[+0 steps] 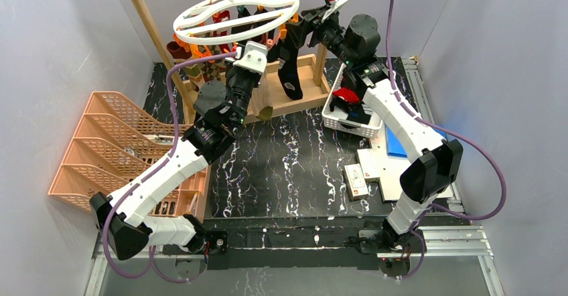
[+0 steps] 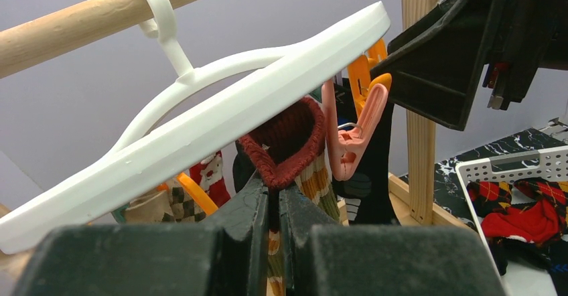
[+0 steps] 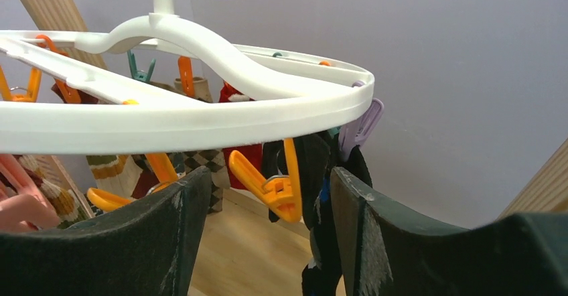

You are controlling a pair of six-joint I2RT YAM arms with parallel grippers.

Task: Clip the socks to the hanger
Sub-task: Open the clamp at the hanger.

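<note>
The white round hanger [image 1: 234,11] hangs from a wooden rod, with several socks clipped under it. My left gripper [image 2: 274,192] is shut on the dark red cuff of a striped sock [image 2: 288,142], held just under the ring [image 2: 221,115] beside a pink clip [image 2: 348,138]. In the top view the left gripper [image 1: 260,45] is below the ring's near rim. My right gripper [image 3: 264,175] is open, with an orange clip [image 3: 274,185] between its jaws and a hanging black sock [image 3: 318,195] by the right finger. It sits at the ring's right side [image 1: 299,28].
A wooden frame [image 1: 151,35] carries the hanger. A white lattice basket [image 1: 335,118] at the right holds red and dark socks [image 2: 522,222]. An orange tiered rack [image 1: 107,142] stands at the left. White and blue flat items [image 1: 385,155] lie near the right arm.
</note>
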